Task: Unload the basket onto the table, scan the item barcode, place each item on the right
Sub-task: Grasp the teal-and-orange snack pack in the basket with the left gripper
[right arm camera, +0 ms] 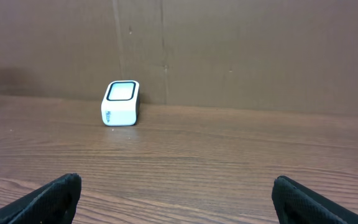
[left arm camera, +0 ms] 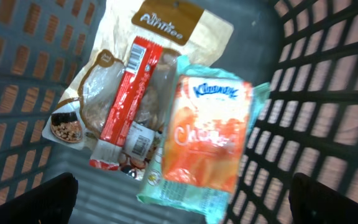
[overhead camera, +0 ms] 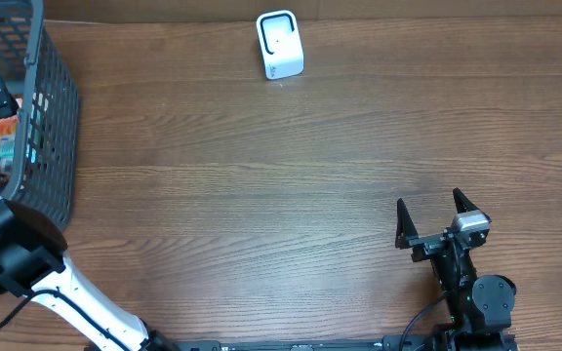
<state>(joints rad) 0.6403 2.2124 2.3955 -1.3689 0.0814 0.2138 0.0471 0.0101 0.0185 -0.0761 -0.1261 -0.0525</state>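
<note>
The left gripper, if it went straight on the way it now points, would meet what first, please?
Most likely the orange Kleenex pack, topmost in the basket beneath its open fingers; depth is hard to judge.

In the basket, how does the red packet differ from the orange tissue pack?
The red packet is long and narrow; the orange tissue pack is broad. The red packet lies along the beige bag's middle; the orange tissue pack covers its right side. Both lie inside the basket.
</note>
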